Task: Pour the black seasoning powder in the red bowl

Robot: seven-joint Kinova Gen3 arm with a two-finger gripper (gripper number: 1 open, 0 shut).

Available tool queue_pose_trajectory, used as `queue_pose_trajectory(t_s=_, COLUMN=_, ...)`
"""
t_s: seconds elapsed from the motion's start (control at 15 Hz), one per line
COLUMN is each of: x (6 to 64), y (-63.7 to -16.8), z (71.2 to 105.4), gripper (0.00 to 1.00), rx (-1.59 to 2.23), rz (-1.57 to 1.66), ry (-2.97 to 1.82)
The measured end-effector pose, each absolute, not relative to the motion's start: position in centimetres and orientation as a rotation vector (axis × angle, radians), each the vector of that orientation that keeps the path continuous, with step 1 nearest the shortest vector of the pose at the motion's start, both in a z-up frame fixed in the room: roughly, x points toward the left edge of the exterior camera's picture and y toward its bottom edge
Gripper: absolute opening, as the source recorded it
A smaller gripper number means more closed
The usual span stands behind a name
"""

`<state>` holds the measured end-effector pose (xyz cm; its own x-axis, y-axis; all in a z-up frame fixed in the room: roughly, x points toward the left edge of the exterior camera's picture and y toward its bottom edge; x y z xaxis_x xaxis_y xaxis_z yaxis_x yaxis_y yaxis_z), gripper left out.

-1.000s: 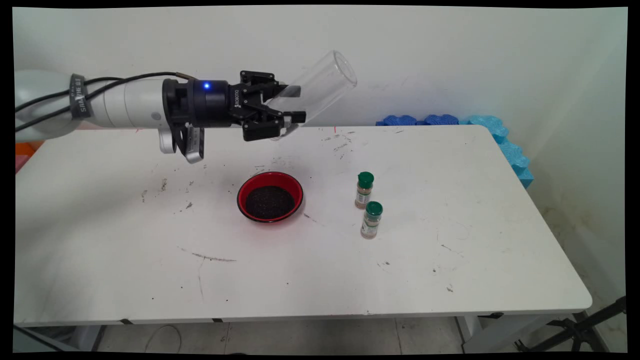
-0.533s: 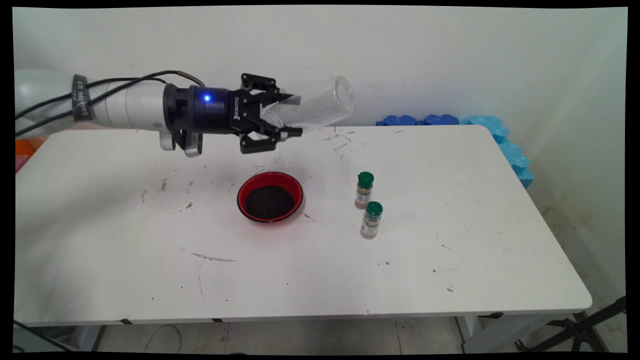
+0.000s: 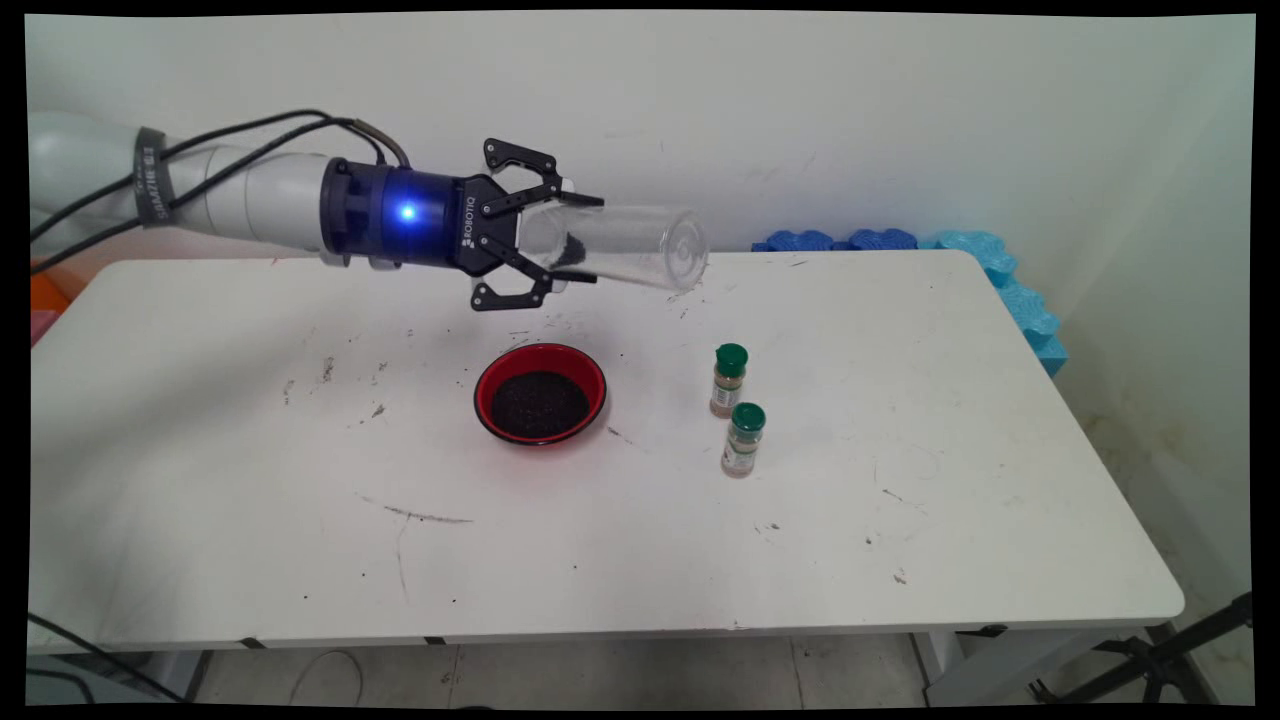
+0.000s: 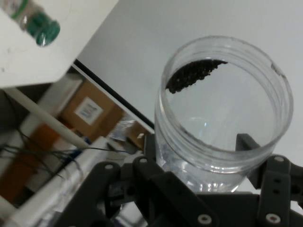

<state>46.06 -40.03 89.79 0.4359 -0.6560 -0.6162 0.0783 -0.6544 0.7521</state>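
Spanning the whole scene, the white surface (image 3: 900,520) carries a red bowl (image 3: 541,392) filled with dark grains and two green-capped spice jars (image 3: 729,380) to its right. Above the bowl's far side, note the end effector (image 3: 572,239) closed on a clear jar (image 3: 625,245) held nearly level, mouth to the left. You can judge most contents transferred: only a small grain clump (image 4: 194,74) clings inside the jar.

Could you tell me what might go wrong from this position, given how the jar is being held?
The gripper holds the clear jar near its mouth, lying roughly level in the air behind the red bowl. Its open mouth is at the gripper end, behind the bowl, so the dark grains left inside could spill onto the table rather than into the bowl. Held only near one end, the smooth jar might also slip or turn.
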Motion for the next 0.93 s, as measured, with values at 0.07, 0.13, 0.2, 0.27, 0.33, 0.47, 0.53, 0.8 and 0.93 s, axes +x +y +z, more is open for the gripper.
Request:
queue_pose_trajectory(t_s=0.07, x=46.1, y=-40.1, z=90.0, gripper=0.00, rx=1.939, rz=-1.238, ry=-0.538)
queue_pose_trajectory(t_s=0.13, x=46.2, y=-40.2, z=90.2, gripper=0.00, rx=1.928, rz=-1.216, ry=-0.573)
queue_pose_trajectory(t_s=0.2, x=46.2, y=-40.3, z=90.4, gripper=0.00, rx=1.911, rz=-1.181, ry=-0.624)
queue_pose_trajectory(t_s=0.27, x=46.3, y=-40.4, z=90.7, gripper=0.00, rx=1.889, rz=-1.141, ry=-0.685)
queue_pose_trajectory(t_s=0.33, x=46.4, y=-40.5, z=91.0, gripper=0.00, rx=1.866, rz=-1.101, ry=-0.746)
queue_pose_trajectory(t_s=0.47, x=46.6, y=-40.8, z=91.5, gripper=0.00, rx=1.821, rz=-1.024, ry=-0.859)
queue_pose_trajectory(t_s=0.53, x=46.7, y=-40.9, z=91.8, gripper=0.00, rx=1.795, rz=-0.982, ry=-0.921)
queue_pose_trajectory(t_s=0.8, x=46.9, y=-41.2, z=92.9, gripper=0.00, rx=1.697, rz=-0.846, ry=-1.119)
queue_pose_trajectory(t_s=0.93, x=46.9, y=-41.3, z=93.4, gripper=0.00, rx=1.656, rz=-0.796, ry=-1.190)
